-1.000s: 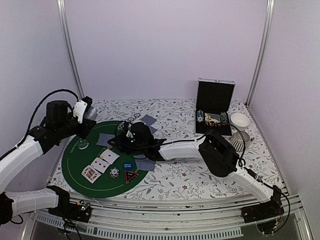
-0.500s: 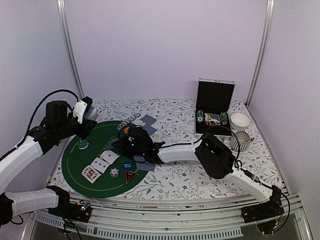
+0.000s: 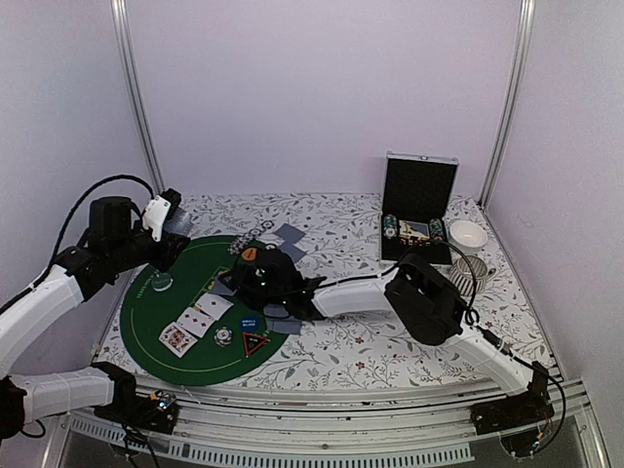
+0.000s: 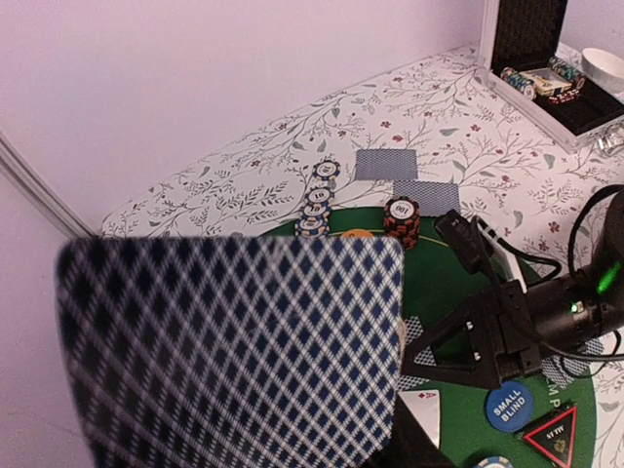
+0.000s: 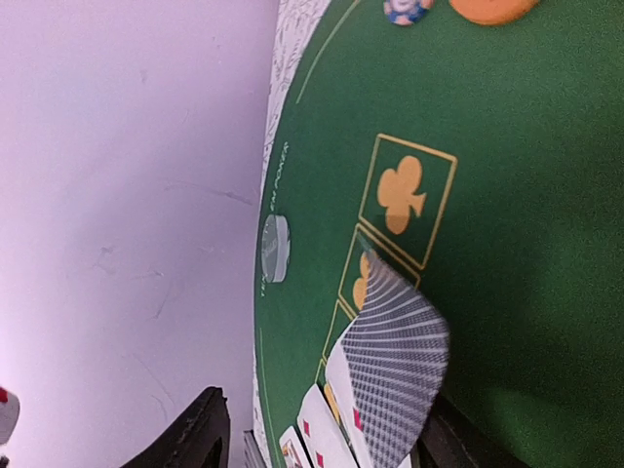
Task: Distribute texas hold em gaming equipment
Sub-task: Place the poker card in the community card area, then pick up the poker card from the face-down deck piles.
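Across the floral bench [image 3: 390, 346], the round green felt mat [image 3: 156, 327] fills the left side; the silver-and-black case [image 3: 419, 190] stands open, well apart at the far right. Your right arm reaches low across the mat. The right claw [image 3: 242, 277] carries a bowed grey-blue-backed card [image 5: 395, 375] against one finger, tilted over the row of face-up cards [image 3: 195, 317]; whether the jaws pinch it cannot be told. Judged risk: released here, it springs flat onto that row instead of the printed club box [image 5: 405, 200] beyond. Your left claw [image 3: 172, 237] hangs at the mat's far-left edge, closed on a deck of cards. Its diamond back covers much of the left wrist view, so you would set it down half blind. With both claws near each other above the felt, a shared approach invites a collision. Pulling the right forearm back carelessly could topple the red-and-black chip stack [image 4: 402, 220]. It could also drag the Small Blind disc [image 4: 509, 406] and the triangular marker [image 4: 554, 427] just beside it.
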Controlling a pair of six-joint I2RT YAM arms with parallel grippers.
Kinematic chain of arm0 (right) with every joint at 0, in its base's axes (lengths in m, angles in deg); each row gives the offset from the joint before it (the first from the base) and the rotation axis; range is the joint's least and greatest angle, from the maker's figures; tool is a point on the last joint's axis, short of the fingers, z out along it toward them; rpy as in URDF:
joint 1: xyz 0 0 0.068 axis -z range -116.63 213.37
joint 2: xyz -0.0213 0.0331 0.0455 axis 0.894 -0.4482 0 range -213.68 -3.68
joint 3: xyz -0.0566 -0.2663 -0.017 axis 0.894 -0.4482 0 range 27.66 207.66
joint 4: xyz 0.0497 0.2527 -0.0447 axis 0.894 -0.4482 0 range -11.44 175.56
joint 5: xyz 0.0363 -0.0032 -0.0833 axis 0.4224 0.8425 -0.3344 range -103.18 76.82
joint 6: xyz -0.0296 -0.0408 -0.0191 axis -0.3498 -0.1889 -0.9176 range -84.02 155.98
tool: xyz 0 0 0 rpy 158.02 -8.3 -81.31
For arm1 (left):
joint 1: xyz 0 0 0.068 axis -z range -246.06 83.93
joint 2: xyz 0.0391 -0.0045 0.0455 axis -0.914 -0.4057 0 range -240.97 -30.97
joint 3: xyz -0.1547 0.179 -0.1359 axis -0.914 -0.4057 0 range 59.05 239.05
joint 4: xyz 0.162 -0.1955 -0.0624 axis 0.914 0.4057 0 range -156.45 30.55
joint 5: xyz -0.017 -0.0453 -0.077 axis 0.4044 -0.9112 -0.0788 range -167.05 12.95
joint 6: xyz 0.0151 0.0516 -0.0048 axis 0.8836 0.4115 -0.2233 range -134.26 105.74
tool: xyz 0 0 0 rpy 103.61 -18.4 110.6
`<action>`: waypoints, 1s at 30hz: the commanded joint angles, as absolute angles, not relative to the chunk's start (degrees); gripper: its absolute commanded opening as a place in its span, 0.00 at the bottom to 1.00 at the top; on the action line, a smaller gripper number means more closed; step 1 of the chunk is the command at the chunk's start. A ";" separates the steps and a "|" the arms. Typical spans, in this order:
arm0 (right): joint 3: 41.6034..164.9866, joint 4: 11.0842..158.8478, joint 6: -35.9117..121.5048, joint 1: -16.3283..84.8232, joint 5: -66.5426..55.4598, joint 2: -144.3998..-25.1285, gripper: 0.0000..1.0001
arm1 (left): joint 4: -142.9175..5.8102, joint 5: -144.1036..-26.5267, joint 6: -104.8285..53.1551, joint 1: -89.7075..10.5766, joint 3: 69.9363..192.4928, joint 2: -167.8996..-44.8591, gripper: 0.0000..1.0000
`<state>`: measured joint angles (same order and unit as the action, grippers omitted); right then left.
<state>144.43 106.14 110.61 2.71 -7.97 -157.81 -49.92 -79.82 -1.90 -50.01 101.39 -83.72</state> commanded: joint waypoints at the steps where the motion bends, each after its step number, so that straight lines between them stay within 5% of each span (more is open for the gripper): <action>1: 140.95 107.50 109.05 2.40 -8.66 -150.48 0.73 | -51.86 -81.14 -1.89 -50.55 100.97 -83.00 0.37; 4: 140.32 107.52 108.42 2.28 -9.17 -149.37 0.98 | -51.82 -81.27 -1.91 -50.58 100.97 -82.94 0.37; 5: 140.03 107.53 108.14 2.29 -9.43 -149.11 0.99 | -51.85 -81.34 -1.95 -50.66 100.93 -83.00 0.37; 20: 129.53 110.98 107.45 2.30 -8.42 -140.43 0.99 | -51.90 -81.42 -1.66 -50.64 100.88 -83.07 0.37; 27: 115.21 116.99 79.16 1.99 -18.79 -124.60 0.99 | -51.92 -84.72 -0.69 -50.68 100.55 -83.07 0.37; 30: 109.60 119.83 61.68 3.42 -14.09 -118.48 0.99 | -51.58 -93.63 0.68 -50.46 100.18 -83.70 0.36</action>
